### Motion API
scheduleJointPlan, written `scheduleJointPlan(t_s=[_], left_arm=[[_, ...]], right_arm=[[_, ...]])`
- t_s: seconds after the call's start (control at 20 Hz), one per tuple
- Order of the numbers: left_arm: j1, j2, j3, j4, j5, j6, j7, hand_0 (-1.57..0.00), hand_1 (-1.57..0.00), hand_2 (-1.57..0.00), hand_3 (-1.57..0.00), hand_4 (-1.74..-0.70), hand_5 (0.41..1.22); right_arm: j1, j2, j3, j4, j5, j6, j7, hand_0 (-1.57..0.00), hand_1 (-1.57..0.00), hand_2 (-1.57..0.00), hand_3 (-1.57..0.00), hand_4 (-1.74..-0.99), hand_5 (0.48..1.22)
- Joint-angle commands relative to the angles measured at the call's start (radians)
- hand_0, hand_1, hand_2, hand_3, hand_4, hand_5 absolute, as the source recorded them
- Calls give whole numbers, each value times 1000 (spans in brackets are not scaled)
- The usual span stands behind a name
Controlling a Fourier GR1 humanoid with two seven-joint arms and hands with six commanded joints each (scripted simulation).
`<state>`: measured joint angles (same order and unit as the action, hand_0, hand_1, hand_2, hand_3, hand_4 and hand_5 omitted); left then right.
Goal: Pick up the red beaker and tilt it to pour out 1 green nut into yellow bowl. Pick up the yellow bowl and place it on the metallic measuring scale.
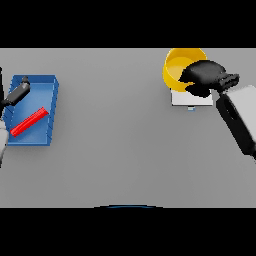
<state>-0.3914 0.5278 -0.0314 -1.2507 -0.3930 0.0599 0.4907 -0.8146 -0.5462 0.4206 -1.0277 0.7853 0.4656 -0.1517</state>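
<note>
Grey table (125,150); upper right, the right hand (202,75) curls over the yellow bowl's (175,67) rim above the metallic scale (181,100). Likely light, rigid, slippery; rim grip suits. Left hand (17,92) idles far left, fingers unclear.

You can't see most of the metallic measuring scale (192,98): the yellow bowl (176,68) and right hand (205,76) cover it. The hand hides the bowl's near-right rim. The left hand (17,92) is cut off at the picture's left edge.
</note>
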Motion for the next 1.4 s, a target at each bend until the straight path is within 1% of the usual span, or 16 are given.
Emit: scheduleJointPlan(t_s=[0.0,0.15,0.35,0.4,0.5,0.6,0.75,0.8,0.85,0.9,1.0,1.05,1.15,1.2,1.25,1.35], left_arm=[[-3,8,6,1,0,2,-3,1,1,1,1,-731,696],[5,3,2,-12,-1,3,-8,1,1,1,1,-725,685],[12,6,5,-1,-5,8,-8,1,1,1,1,-724,682],[14,10,7,-1,-6,7,-1,1,1,1,1,-722,681],[9,6,1,-14,-2,-3,-4,1,1,1,1,-722,678],[2,11,7,-6,0,-2,0,1,1,1,1,-728,675],[6,12,4,-9,-3,-4,-5,1,1,1,1,-723,671],[1,8,1,6,-7,-1,-13,1,1,1,1,-723,669],[-1,6,-1,9,-9,2,-10,1,1,1,1,-722,668],[-4,3,-3,9,-14,7,-14,1,1,1,1,-724,667],[-9,3,-1,18,-12,6,-10,1,1,1,1,-724,671],[-9,-5,-8,24,-17,10,-13,1,1,1,1,-722,671],[-21,-2,-8,20,-21,9,0,1,1,1,1,-719,668],[-18,4,-3,17,-16,6,-11,1,1,1,1,-719,667],[-16,7,-2,13,-12,-1,-8,1,1,1,1,-718,666],[-15,-10,-4,29,-14,16,-11,1,1,1,1,-721,663]], right_arm=[[-6,9,-2,31,6,-17,5,-1571,-1571,-1508,-1171,-1741,1221],[-9,9,-10,144,34,-91,-28,-1571,-1571,-1478,-1230,-1741,1221],[-15,21,-27,242,38,-130,-38,-1571,-1571,-1407,-1351,-1741,1221],[-16,19,-26,242,41,-129,-25,-1571,-1571,-1396,-1362,-1741,1221],[-23,29,-32,288,43,-152,-36,-1571,-1571,-1396,-1346,-1741,1221],[-20,38,-32,315,37,-166,-74,-1571,-1571,-1362,-1338,-1741,1221],[-40,58,-37,365,35,-185,-95,-1556,-1571,-1338,-1436,-1741,1221],[-42,62,-36,380,37,-189,-100,-1501,-1571,-1330,-1463,-1741,1221],[-43,61,-36,387,38,-191,-101,-1464,-1571,-1335,-1451,-1741,1221],[-44,62,-40,390,34,-193,-98,-1448,-1501,-1382,-1390,-1734,1221],[-39,70,-45,381,25,-186,-87,-1492,-1484,-1450,-1097,-1737,1221],[-38,71,-44,377,26,-180,-89,-1439,-1337,-1286,-990,-1688,1221],[-46,70,-41,385,34,-179,-84,-990,-882,-921,-796,-1629,1080],[-54,67,-34,393,43,-168,-80,-792,-705,-782,-723,-1609,1029],[-47,63,-24,388,52,-169,-84,-634,-564,-660,-661,-1593,987],[-57,61,-11,389,61,-157,-99,-405,-360,-464,-552,-1567,929]])
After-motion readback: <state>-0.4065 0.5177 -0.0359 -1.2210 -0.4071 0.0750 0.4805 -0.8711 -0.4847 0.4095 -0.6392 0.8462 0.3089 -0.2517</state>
